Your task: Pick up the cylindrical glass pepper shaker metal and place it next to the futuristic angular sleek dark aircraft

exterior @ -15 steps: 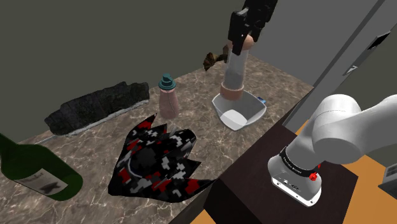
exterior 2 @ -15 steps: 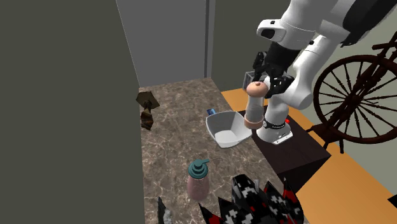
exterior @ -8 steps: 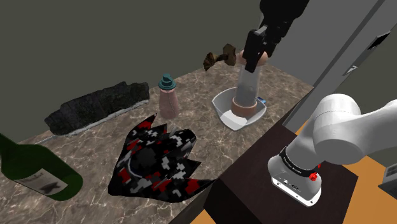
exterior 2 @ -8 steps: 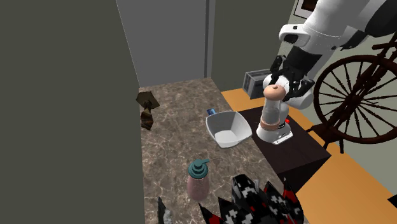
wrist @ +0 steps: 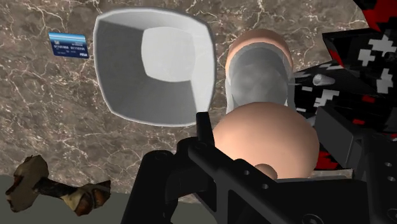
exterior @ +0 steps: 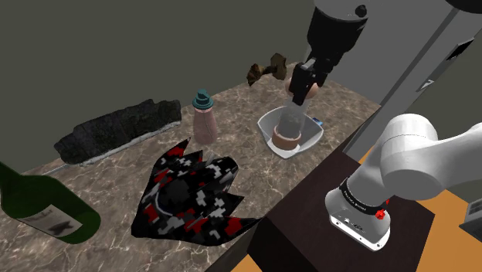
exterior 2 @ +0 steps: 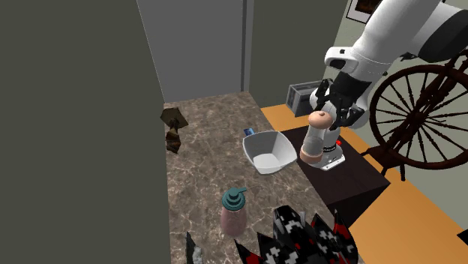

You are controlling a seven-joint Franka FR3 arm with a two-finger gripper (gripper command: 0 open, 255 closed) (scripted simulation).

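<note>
The pepper shaker (exterior: 291, 116) is a clear cylinder with a tan domed top and tan base. It hangs tilted in the air, and my gripper (exterior: 304, 77) is shut on its top. In the second exterior view the shaker (exterior 2: 315, 137) sits right of the white bowl (exterior 2: 268, 152), near the table's edge by the stand, under the gripper (exterior 2: 335, 107). In the wrist view the fingers (wrist: 207, 167) clasp the tan dome (wrist: 264, 143). The dark angular aircraft (exterior: 189, 193), patterned black, red and white, lies on the marble top at the front; its wing (wrist: 356, 57) shows beyond the shaker.
A pink bottle with a teal cap (exterior: 204, 117) stands between aircraft and bowl (exterior: 309, 141). A dark rock (exterior: 116, 127) and a green bottle (exterior: 42, 210) lie at the shoulder view's left. A brown figure (exterior 2: 174, 127) and a blue card (wrist: 67, 44) sit near the bowl. A spinning wheel (exterior 2: 420, 112) stands beyond the stand.
The gripper has carried the shaker from above the bowl's far side toward the stand, then lower. The shaker now tilts more.
</note>
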